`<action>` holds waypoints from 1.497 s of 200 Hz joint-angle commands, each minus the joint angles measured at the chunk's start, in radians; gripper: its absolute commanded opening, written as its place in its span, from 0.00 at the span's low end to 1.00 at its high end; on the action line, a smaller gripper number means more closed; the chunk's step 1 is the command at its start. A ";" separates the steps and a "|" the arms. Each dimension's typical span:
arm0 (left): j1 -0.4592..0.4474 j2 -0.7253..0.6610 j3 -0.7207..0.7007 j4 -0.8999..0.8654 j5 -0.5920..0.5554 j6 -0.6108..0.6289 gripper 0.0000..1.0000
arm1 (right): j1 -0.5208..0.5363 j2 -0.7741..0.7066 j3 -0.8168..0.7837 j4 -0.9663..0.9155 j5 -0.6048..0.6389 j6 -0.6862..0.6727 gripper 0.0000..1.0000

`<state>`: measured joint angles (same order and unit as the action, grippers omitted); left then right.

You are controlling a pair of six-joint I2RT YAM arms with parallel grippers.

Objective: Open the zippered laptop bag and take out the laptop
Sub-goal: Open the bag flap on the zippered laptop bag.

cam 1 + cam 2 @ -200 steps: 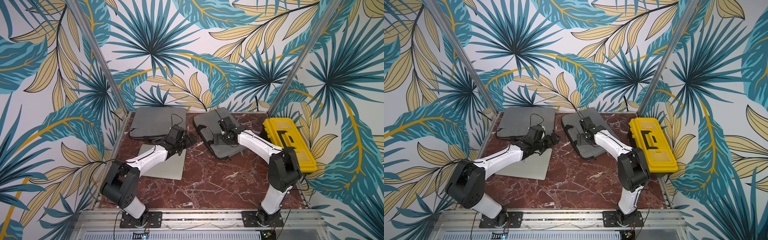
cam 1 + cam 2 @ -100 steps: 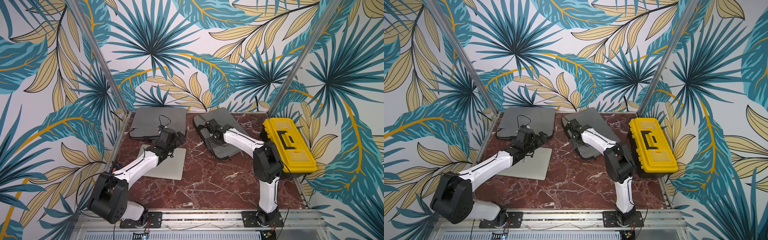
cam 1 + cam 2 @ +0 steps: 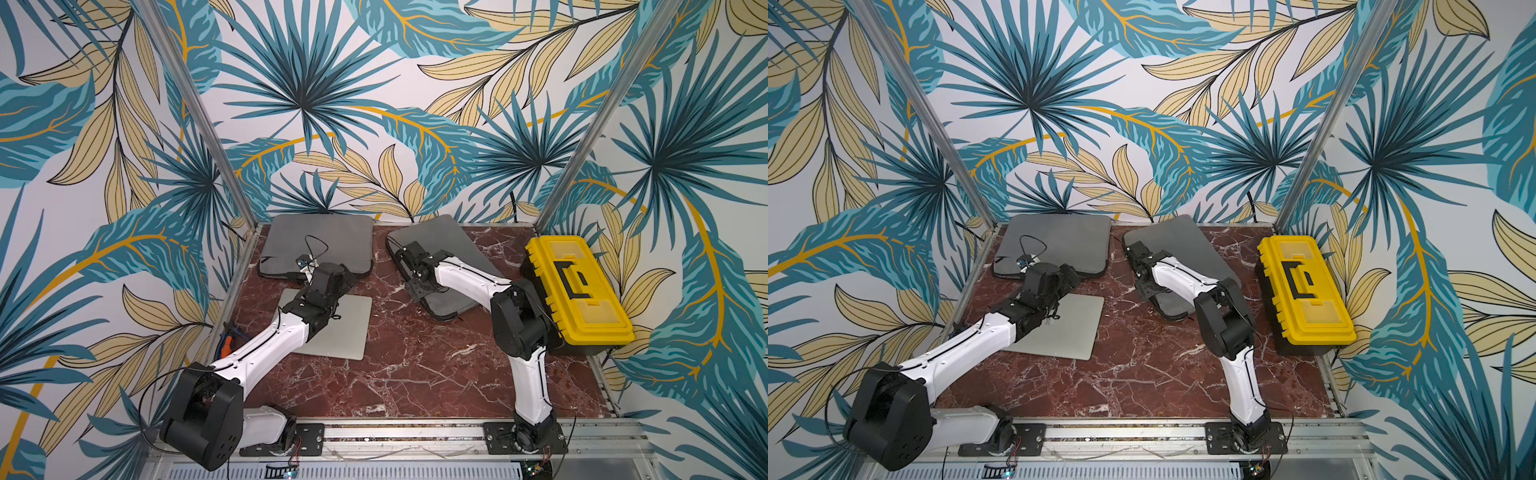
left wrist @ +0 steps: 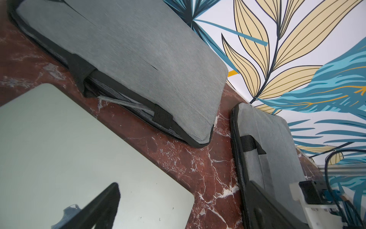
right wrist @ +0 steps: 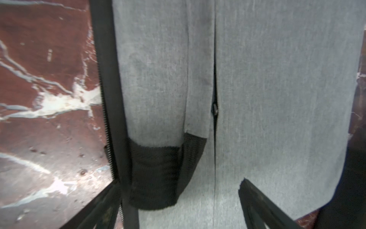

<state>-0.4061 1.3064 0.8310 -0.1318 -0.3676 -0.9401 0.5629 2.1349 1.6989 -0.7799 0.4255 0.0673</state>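
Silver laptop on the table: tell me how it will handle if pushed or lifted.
The laptop looks like a thin rigid slab, so it should stay stiff, not sag. Lying flat on the polished marble table, its smooth lid probably slides easily when pushed.

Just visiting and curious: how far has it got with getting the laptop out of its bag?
Looks mostly done: a silver laptop lies bare on the table before the left bag, whose edge gapes open. In hand: the right tool, open, hovers over the right bag's strap; the left tool, open, holds nothing. Left: perhaps that second bag, if it needs emptying.
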 commanded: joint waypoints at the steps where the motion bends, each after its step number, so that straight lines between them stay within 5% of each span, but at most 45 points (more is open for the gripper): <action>1: 0.007 -0.019 -0.026 -0.001 -0.042 -0.005 1.00 | 0.003 0.031 0.026 -0.041 0.046 0.003 0.92; 64: 0.007 0.014 -0.007 -0.001 -0.006 0.013 1.00 | 0.002 0.061 0.075 -0.046 0.104 0.040 0.74; 162: 0.007 0.071 0.028 -0.001 0.053 0.011 1.00 | -0.019 0.045 0.116 -0.013 0.335 0.078 0.02; 199: 0.010 0.107 0.052 0.010 0.125 -0.006 1.00 | -0.052 0.036 0.162 0.000 0.293 0.068 0.00; 299: -0.010 0.416 0.238 0.278 0.594 -0.112 1.00 | -0.082 -0.137 0.130 0.140 0.307 0.013 0.00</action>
<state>-0.4004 1.6703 0.9939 0.0261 0.0784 -0.9985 0.4927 2.0815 1.8343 -0.8341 0.6659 0.1085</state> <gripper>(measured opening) 0.999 0.081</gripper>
